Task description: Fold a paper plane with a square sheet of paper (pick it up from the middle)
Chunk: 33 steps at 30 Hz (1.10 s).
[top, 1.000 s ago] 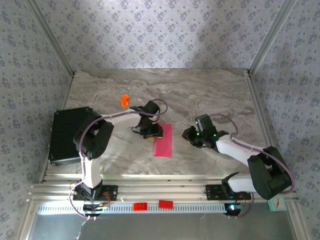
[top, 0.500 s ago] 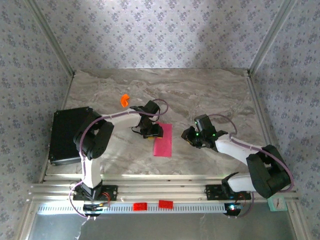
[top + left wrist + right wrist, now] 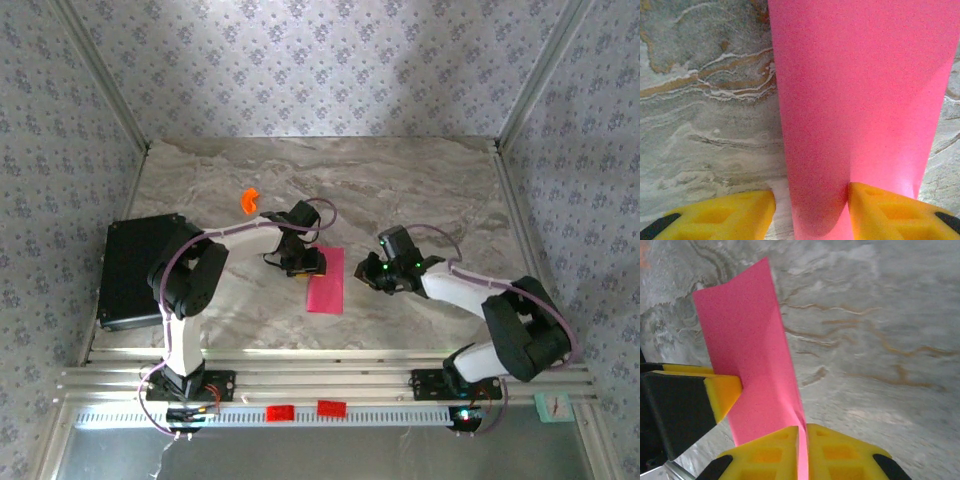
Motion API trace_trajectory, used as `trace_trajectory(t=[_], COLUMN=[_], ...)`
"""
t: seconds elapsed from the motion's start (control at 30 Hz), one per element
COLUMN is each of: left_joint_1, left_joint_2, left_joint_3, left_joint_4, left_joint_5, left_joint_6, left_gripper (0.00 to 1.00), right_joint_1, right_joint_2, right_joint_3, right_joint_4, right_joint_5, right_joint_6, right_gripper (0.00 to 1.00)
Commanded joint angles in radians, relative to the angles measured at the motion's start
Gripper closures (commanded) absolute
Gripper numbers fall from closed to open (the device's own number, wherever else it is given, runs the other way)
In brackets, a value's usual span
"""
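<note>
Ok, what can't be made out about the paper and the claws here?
Top external: the left claw covers the pink sheet's far-left corner, and creases are too small to tell.
Left wrist: the frame's top and bottom cut off the sheet's outline.
Right wrist: the right claw is off the sheet, but its fingers hide some of it. The left claw's finger covers part of it.
</note>
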Motion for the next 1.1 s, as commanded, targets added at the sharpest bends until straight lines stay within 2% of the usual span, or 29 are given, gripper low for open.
trace_trajectory(t=[0.0, 0.3, 0.83, 0.93, 1.07], left_joint_1=[-0.006, -0.007, -0.008, -0.007, -0.009], left_joint_2=[0.146, 0.151, 0.166, 0.169, 0.171], left_joint_3=[-0.062, -0.06, -0.051, -0.05, -0.052], left_joint_4=[0.037, 0.04, 0.041, 0.041, 0.045], left_joint_5=[-0.094, -0.088, -0.083, -0.083, -0.079], left_joint_6=[-0.009, -0.011, 0.009, 0.007, 0.007], left_gripper=[0.52, 0.52, 0.51, 0.51, 0.51], right_joint_1=[0.021, 0.023, 0.02, 0.021, 0.027], right_joint_2=[0.035, 0.031, 0.043, 0.053, 0.088], right_joint_3=[0.049, 0.041, 0.047, 0.047, 0.053], right_joint_4=[-0.006, -0.021, -0.015, 0.011, 0.069], right_joint_5=[-0.012, 0.027, 0.02, 0.002, -0.062], right_joint_6=[-0.024, -0.008, -0.007, -0.005, -0.005], right_gripper=[0.87, 0.86, 0.84, 0.89, 1.0])
